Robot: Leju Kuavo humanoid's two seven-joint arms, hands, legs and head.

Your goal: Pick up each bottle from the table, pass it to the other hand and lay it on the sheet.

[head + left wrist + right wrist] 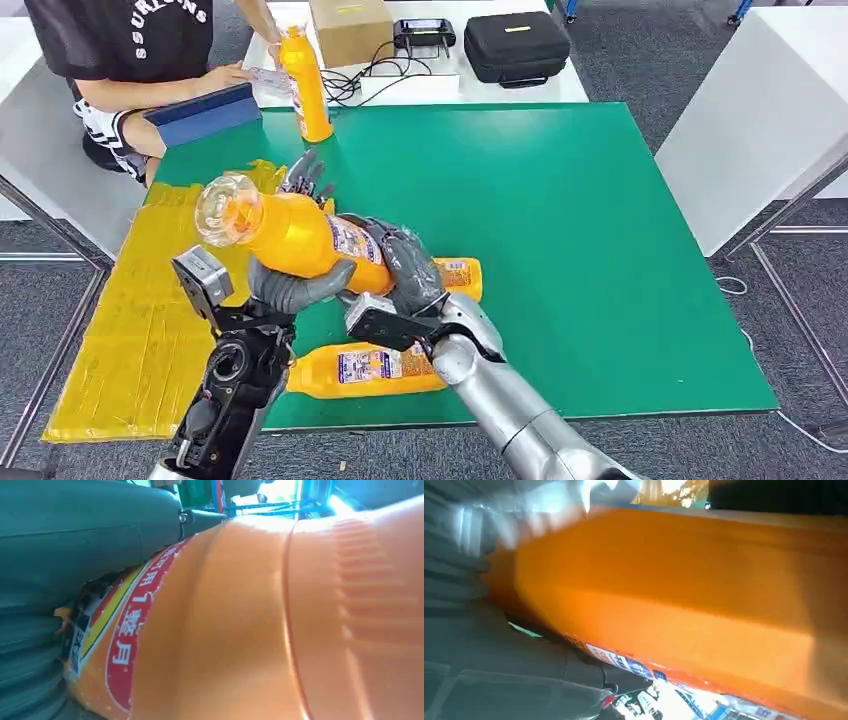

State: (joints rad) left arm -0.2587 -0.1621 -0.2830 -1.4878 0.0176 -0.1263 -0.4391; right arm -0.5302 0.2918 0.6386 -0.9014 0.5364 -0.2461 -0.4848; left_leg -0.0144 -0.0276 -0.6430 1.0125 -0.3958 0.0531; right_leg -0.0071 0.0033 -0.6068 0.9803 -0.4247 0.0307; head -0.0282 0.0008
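Observation:
An orange bottle with a clear cap hangs tilted above the green table's left part, cap toward the yellow sheet. My left hand grips it from below near the middle, and my right hand holds its base end. Up close, the bottle lies against the left hand. The right wrist view shows the same bottle and the right hand. Two more orange bottles lie on the table: one near the front edge, another behind my right hand.
A third orange bottle stands upright at the table's far edge, a seated person's hand by its top. A blue book lies near that person. A cardboard box and black case sit on the white table behind.

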